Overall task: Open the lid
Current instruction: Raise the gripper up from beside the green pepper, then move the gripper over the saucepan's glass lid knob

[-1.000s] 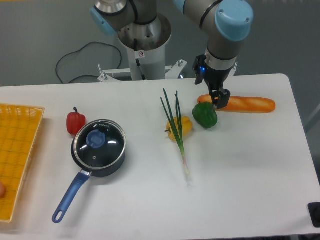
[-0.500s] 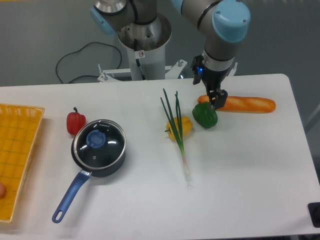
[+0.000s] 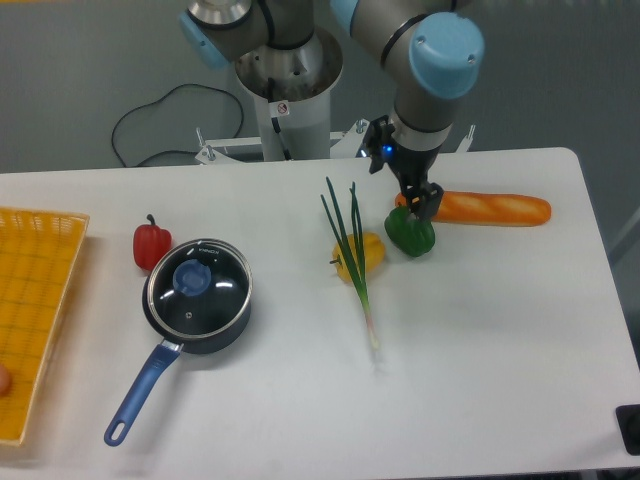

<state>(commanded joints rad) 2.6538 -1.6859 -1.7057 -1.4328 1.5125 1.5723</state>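
The lid (image 3: 199, 285) is a round glass disc with a metal rim and a blue centre knob (image 3: 190, 279). It sits closed on a dark saucepan (image 3: 190, 330) with a blue handle, at the table's left. My gripper (image 3: 423, 205) hangs far to the right, high above the table and near the left end of a bread loaf (image 3: 495, 208). Its fingers look close together with nothing between them.
A red pepper (image 3: 151, 244) lies just behind the saucepan. A yellow pepper (image 3: 361, 255) and green onions (image 3: 349, 252) lie mid-table. A yellow basket (image 3: 35, 300) stands at the left edge. The arm's base (image 3: 285, 90) is at the back.
My gripper has moved a little to the left, from above the bread's left end to above the green pepper. The lid and saucepan have not moved.
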